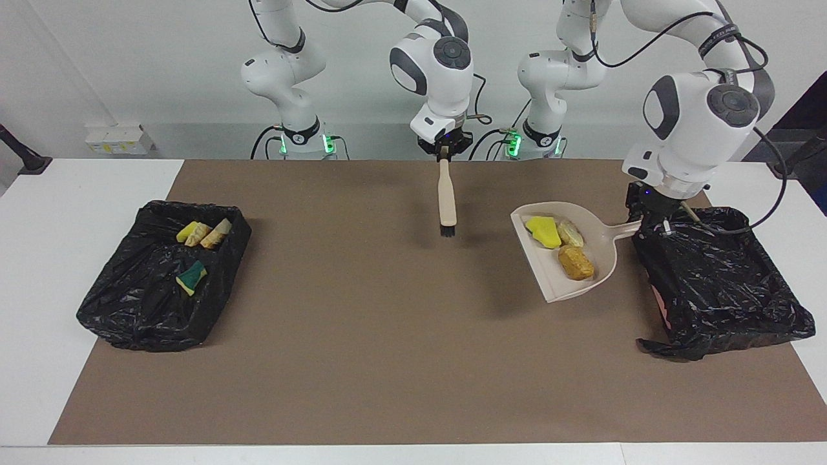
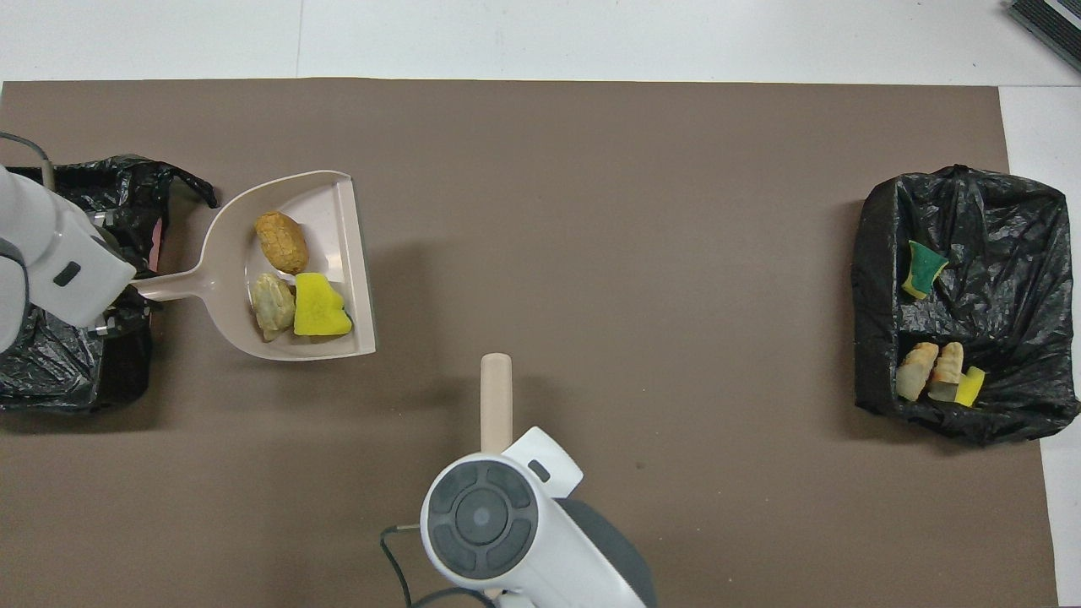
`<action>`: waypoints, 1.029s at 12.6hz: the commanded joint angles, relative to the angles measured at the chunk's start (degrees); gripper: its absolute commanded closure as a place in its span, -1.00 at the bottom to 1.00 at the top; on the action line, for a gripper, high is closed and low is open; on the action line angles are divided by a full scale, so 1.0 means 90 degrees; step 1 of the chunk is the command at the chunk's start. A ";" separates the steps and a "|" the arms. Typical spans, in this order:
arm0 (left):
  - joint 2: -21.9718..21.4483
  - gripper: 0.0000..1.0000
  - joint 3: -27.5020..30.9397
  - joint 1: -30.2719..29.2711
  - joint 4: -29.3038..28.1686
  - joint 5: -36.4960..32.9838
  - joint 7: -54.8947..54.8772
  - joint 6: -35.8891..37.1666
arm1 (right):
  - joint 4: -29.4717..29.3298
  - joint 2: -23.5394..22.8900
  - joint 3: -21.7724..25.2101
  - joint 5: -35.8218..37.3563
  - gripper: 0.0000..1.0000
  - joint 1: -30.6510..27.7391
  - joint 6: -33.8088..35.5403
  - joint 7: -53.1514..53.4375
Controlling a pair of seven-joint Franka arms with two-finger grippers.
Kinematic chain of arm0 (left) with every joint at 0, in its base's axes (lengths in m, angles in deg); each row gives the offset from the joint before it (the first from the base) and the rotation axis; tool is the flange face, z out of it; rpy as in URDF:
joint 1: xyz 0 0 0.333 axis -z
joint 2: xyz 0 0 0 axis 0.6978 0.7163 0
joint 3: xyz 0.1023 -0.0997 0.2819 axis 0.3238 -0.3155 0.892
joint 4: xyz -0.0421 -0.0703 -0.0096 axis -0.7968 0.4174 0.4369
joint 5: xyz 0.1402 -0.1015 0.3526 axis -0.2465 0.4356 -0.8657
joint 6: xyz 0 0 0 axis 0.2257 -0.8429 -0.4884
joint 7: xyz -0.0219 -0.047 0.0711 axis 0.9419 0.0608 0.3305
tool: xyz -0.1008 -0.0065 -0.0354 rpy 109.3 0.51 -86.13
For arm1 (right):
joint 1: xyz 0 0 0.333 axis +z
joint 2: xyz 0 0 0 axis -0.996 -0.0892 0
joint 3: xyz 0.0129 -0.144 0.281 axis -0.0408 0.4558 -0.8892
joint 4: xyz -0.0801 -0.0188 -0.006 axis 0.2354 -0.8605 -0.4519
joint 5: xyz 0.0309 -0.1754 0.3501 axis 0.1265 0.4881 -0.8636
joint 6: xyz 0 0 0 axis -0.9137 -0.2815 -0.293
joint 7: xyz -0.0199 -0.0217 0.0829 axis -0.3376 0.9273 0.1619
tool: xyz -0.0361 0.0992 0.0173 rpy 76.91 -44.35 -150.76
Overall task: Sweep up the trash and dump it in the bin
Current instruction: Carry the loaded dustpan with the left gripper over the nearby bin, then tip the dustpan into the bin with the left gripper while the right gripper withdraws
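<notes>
Left gripper clamped on handle of dustpan, raised above mat just beside bin at left arm's end. Trash, three scraps, inside pan. Right gripper closed on brush, hanging bristles-down over mat's middle. More scraps in second bin.

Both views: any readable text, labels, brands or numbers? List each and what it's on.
None can be read.
Small white boxes against the wall at the right arm's end of the table: any marks too small to read.
Dustpan, brush, both black-lined bins: no print shows.
</notes>
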 commanded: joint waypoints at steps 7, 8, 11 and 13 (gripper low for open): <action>0.0648 1.00 -0.0004 -0.1744 0.1710 0.0081 -0.2748 0.1081 | 0.1697 0.0637 -0.0027 -0.0020 1.00 0.1213 -0.1038 0.1050; 0.0794 1.00 0.0005 -0.1891 0.1963 0.0061 -0.3041 0.1216 | 0.1736 0.0608 -0.0027 -0.0020 1.00 0.1223 -0.1068 0.0876; 0.1146 1.00 0.0113 -0.2223 0.2580 -0.0719 -0.3755 0.1083 | 0.1990 0.0579 -0.0027 -0.0117 1.00 0.1291 -0.1371 0.0709; 0.1195 1.00 0.0074 -0.2585 0.2639 -0.0933 -0.3962 0.0381 | 0.2253 0.0627 -0.0027 -0.0127 1.00 0.1301 -0.1575 0.0659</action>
